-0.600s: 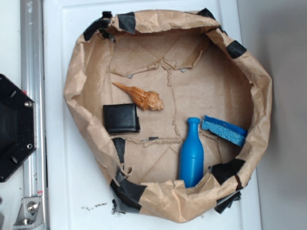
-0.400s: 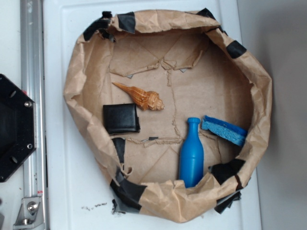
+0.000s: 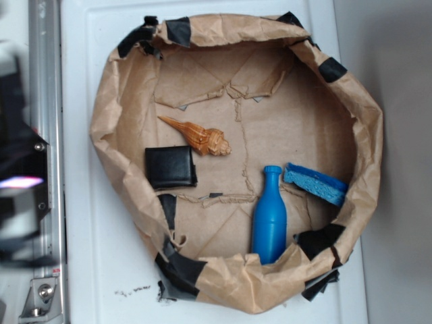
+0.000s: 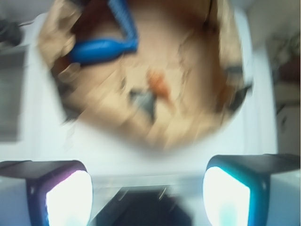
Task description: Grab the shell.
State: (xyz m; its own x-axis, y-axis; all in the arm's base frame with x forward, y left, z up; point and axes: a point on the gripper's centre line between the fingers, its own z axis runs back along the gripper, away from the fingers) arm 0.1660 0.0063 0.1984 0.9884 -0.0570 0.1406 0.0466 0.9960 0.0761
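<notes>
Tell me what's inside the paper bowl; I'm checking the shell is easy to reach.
Inside the paper bowl lie the shell, a black pad, a blue bottle and a blue sponge. Nothing covers the shell. The bowl's front wall hides the bottle's base.

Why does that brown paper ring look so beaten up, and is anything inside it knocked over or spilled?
The paper ring is crumpled and patched with black tape, and its floor is torn. The blue bottle lies on its side, its base under the paper edge. The shell and black pad lie flat; the sponge stands on its long edge. Nothing has spilled.
</notes>
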